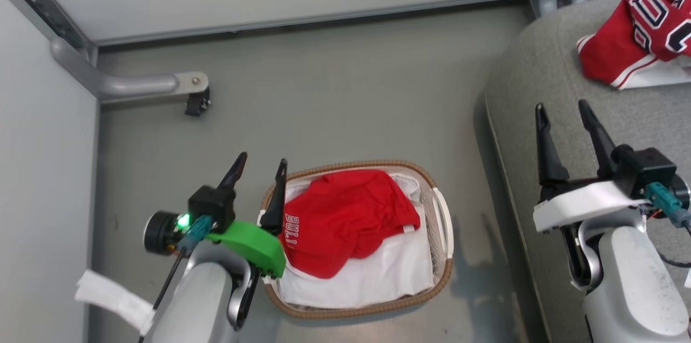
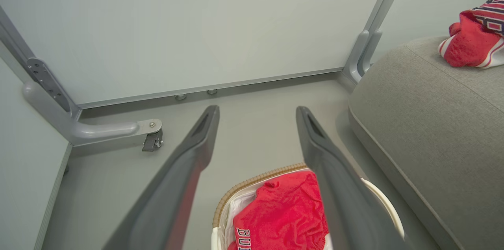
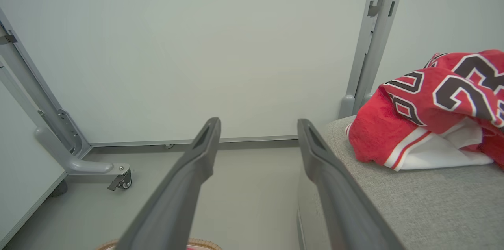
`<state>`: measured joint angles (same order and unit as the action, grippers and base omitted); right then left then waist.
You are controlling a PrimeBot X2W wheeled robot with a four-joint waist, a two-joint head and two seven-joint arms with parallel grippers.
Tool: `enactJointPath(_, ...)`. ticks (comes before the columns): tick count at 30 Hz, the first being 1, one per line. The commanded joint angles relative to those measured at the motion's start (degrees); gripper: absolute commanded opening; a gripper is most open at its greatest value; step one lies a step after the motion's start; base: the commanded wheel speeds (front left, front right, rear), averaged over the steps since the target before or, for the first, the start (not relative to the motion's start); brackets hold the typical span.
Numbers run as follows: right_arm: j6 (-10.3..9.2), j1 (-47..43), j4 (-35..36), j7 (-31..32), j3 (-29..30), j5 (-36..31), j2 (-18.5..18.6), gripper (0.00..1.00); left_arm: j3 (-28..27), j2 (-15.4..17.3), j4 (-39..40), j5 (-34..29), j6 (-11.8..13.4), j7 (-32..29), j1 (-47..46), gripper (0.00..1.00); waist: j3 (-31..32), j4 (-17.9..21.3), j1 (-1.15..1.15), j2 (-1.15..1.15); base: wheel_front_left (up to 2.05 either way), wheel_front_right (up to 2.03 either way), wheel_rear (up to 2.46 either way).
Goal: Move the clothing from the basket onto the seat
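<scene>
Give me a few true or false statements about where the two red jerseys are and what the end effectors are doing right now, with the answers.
1. The "BULLS" garment lies in the basket. True.
2. The "23" garment is also in the basket. False: it lies on the grey seat.
3. The left end effector is shut on the "BULLS" garment. False: it is open and holds nothing.
4. The right end effector is open and holds nothing. True.
</scene>
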<state>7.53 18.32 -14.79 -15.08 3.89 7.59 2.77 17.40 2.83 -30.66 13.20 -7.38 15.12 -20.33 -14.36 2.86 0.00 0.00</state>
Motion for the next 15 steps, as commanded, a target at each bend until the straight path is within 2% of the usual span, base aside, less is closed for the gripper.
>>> enactJointPath(1, -0.08, 1.2, 0.6, -0.1, 0.3, -0.2, 0.2, 1.00, 0.9, 0.1, -1.5, -0.6, -0.2, 0.0, -2.4, 1.00, -5.9, 2.3, 0.00, 0.00, 0.00, 0.00, 0.00)
enactJointPath(15, -0.08, 8.7, 4.9, -0.1, -1.5, 4.0, 0.2, 1.00, 21.6, 1.2, -25.0, -0.2, -0.2, -0.9, -19.5, 1.00, -23.1, 11.0, 0.00, 0.00, 0.00, 0.00, 0.00)
